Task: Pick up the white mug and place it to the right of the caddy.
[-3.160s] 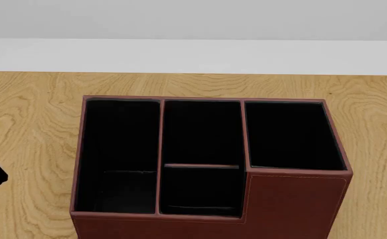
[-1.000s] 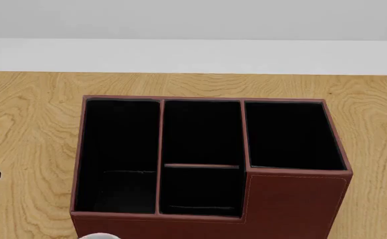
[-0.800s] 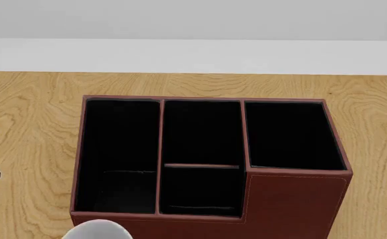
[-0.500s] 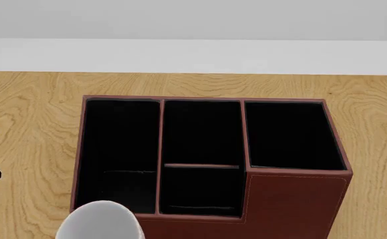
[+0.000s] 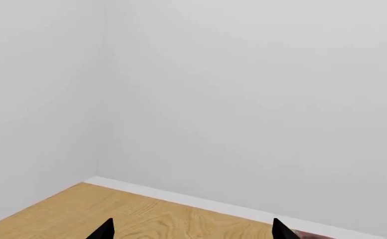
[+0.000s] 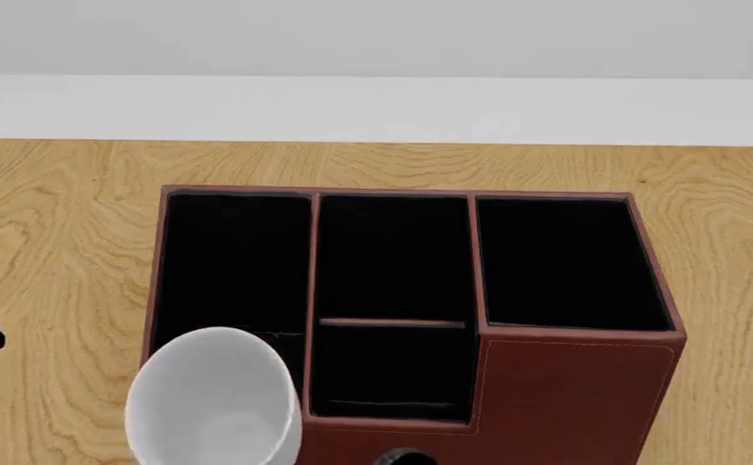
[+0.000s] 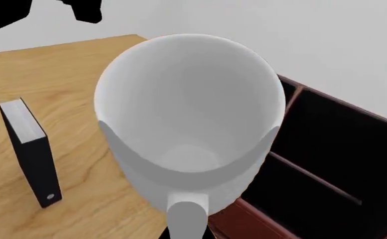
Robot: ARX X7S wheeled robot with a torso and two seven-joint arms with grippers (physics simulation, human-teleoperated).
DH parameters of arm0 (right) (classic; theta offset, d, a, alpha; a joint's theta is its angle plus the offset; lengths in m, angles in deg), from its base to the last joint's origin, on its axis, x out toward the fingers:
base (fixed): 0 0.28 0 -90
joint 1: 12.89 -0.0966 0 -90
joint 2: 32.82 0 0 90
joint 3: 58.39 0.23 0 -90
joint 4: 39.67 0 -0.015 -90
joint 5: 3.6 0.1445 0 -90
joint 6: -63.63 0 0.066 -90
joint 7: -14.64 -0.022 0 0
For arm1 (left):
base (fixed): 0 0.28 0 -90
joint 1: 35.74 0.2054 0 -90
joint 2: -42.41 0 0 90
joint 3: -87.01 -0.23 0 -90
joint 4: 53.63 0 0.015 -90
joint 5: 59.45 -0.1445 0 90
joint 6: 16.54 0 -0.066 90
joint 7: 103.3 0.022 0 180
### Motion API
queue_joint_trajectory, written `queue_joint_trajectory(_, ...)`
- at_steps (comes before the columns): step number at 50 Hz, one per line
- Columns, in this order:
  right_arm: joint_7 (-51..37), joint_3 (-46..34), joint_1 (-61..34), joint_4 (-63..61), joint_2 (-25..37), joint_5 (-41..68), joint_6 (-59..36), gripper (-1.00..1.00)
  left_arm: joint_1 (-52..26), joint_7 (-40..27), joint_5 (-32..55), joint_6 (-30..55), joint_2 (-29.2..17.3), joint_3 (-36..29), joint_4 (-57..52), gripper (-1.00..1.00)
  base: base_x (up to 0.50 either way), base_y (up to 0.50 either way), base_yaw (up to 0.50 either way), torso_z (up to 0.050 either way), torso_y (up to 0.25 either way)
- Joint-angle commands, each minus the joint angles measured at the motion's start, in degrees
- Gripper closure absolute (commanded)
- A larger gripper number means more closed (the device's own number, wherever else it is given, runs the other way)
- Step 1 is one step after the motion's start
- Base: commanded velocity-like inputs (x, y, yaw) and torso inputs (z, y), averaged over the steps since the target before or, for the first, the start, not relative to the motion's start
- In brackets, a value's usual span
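Head view is showing the white mug (image 6: 214, 402) raised in front of the caddy (image 6: 570, 397), its open mouth overlapping the near left compartment of the caddy in that picture. The caddy is standing on the wooden table (image 6: 53, 223) with its four black-lined compartments facing up; a white wall (image 6: 376, 39) is running behind the caddy. A small dark part (image 6: 402, 457) is showing just in front of the caddy, beside the mug; what it belongs to cannot be told. Right wrist view is looking down into the mug (image 7: 190, 114), with the loop handle (image 7: 188, 216) pointing toward that camera and the caddy (image 7: 332, 164) lying just beyond the mug. The right gripper's fingers are clamped on the mug. A black book (image 7: 30, 149) with white pages is standing upright on the table, on the far side of the mug from the caddy, apart from both. Left wrist view is showing the left gripper (image 5: 192, 230) with its two black fingertips (image 5: 103, 230) spread wide, holding nothing, with only a sliver of the caddy at the picture's edge.
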Motion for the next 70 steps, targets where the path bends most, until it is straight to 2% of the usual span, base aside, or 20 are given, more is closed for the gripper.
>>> queue_joint_trajectory(1, -0.3, 2.5, -3.1, 0.3, -0.8, 1.2, -1.7, 1.00, -0.1, 0.0, 0.2, 0.0, -0.1, -0.2, 0.1, -1.00, 0.00, 0.00, 0.00, 0.000, 0.000)
queue_joint_trajectory(41, -4.2, 11.1, -10.9, 4.5, -2.4, 10.3, -3.9, 1.00, -0.3, -0.3, 0.3, -0.4, -0.3, -0.7, 1.0, -1.00, 0.00, 0.00, 0.00, 0.000, 0.001)
queue_joint_trajectory(70, -9.5, 17.9, -18.7, 7.3, -0.5, 20.0, -7.8, 1.00, -0.2, -0.4, 0.3, -0.4, -0.5, -1.3, 0.8, -1.00, 0.00, 0.00, 0.00, 0.000, 0.001)
